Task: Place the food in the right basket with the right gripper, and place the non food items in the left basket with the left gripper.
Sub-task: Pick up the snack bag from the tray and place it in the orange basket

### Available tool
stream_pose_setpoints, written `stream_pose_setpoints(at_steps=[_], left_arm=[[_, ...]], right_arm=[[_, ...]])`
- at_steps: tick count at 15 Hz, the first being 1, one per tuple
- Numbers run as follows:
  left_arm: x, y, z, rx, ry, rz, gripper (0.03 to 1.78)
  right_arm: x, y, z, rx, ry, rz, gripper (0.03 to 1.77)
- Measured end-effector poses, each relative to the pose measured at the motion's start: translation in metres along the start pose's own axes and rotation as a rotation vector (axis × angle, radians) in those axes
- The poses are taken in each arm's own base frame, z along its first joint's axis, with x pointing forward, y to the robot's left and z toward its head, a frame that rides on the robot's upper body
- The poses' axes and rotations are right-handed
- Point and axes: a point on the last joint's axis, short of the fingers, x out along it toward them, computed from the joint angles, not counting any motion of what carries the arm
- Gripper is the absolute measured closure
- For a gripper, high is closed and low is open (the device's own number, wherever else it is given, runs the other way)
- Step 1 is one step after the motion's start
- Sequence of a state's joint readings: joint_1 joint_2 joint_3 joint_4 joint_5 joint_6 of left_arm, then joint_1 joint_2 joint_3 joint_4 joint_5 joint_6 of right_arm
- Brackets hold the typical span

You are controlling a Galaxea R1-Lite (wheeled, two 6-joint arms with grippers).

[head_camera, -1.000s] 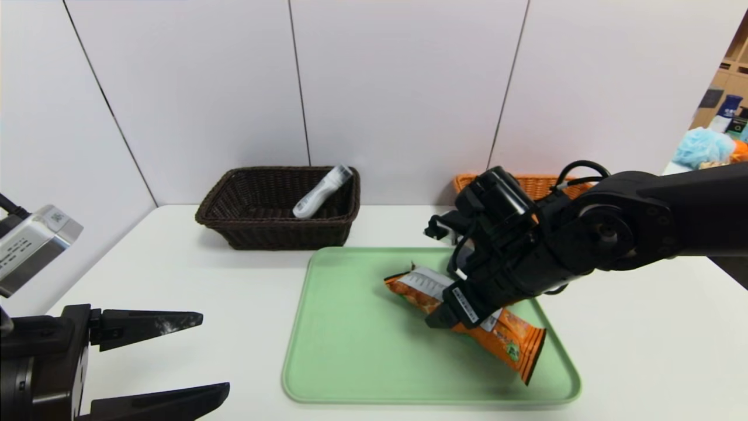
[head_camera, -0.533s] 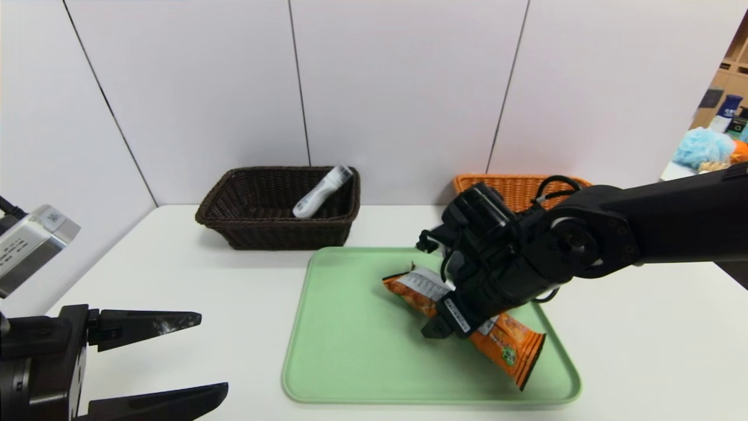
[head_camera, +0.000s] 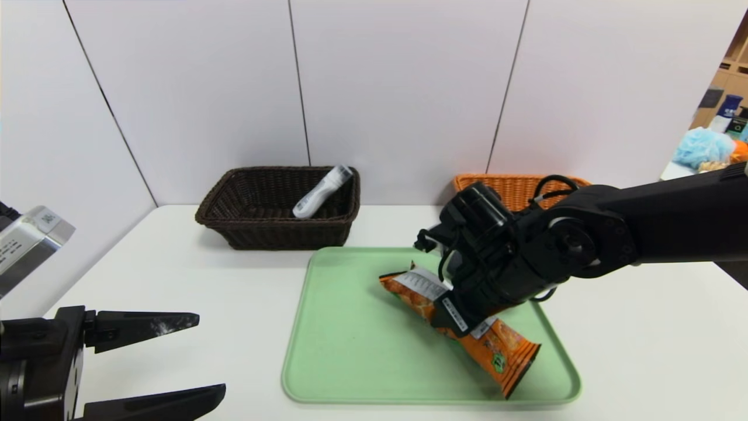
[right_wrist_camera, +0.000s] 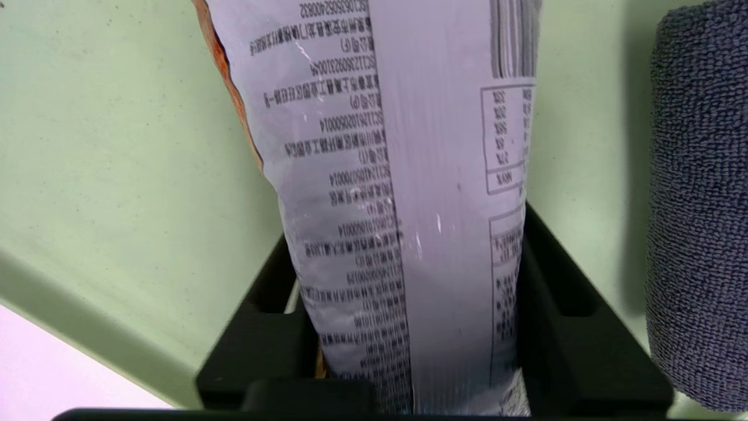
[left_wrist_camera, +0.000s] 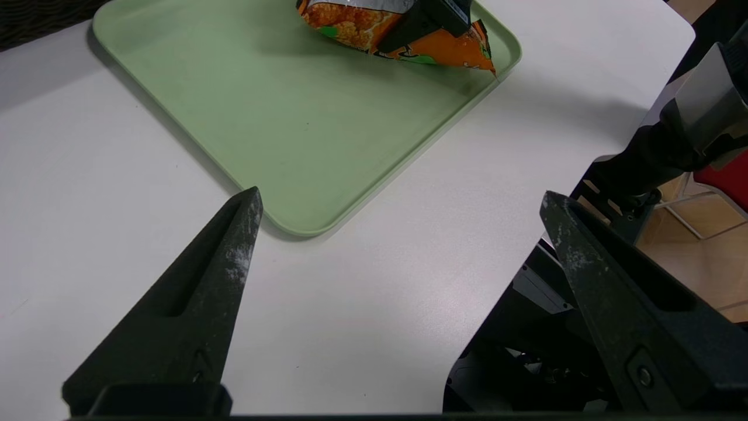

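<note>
packet [head_camera: 508, 345] on tray [head_camera: 350, 351] | tube [head_camera: 318, 196] in left basket [head_camera: 280, 234] | baskets behind tray

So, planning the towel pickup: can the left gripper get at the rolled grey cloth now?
Probably not yet: the right gripper and snack packet seem to block its way to the cloth.

The right arm [head_camera: 572, 234] is black and rounded, with a looping black cable [head_camera: 555, 178] and a small white printed label [head_camera: 454, 314]; the left gripper [left_wrist_camera: 401, 202] is black, with tapering pointed fingers [left_wrist_camera: 236, 251], whitish scuffs and a screw [left_wrist_camera: 644, 376].

orange snack packet [head_camera: 508, 351], pale green tray [head_camera: 362, 351], dark grey cloth [right_wrist_camera: 701, 204]
</note>
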State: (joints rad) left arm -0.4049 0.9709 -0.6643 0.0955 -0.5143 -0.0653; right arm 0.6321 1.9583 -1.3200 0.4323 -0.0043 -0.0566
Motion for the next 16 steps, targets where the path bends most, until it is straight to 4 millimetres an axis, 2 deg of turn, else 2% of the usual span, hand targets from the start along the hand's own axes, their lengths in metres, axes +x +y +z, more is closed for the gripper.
stream_pose_setpoints(at_steps=[1, 2, 3, 7, 11, 13, 16], left_arm=[[0.0, 0.0, 0.0, 0.0, 0.0, 0.0, 0.12], [0.0, 0.0, 0.0, 0.0, 0.0, 0.0, 0.12], [0.0, 0.0, 0.0, 0.0, -0.001, 0.0, 0.12], [0.0, 0.0, 0.0, -0.001, -0.002, 0.001, 0.12], [-0.002, -0.001, -0.001, -0.001, -0.005, 0.005, 0.12], [-0.002, -0.001, -0.002, 0.001, -0.006, 0.006, 0.12], [-0.004, -0.001, -0.002, 0.002, -0.01, 0.009, 0.12]], right_arm=[[-0.001, 0.0, 0.0, 0.0, -0.002, 0.0, 1.03], [-0.002, 0.001, 0.001, -0.003, -0.007, 0.001, 1.27], [-0.004, 0.003, 0.001, -0.007, -0.013, 0.003, 1.34], [-0.018, 0.014, 0.003, -0.035, -0.053, 0.019, 1.35], [-0.048, 0.011, 0.01, -0.029, -0.15, 0.01, 1.35], [-0.068, 0.002, 0.012, -0.008, -0.212, -0.011, 1.36], [-0.097, -0.031, 0.008, 0.06, -0.28, -0.082, 1.36]])
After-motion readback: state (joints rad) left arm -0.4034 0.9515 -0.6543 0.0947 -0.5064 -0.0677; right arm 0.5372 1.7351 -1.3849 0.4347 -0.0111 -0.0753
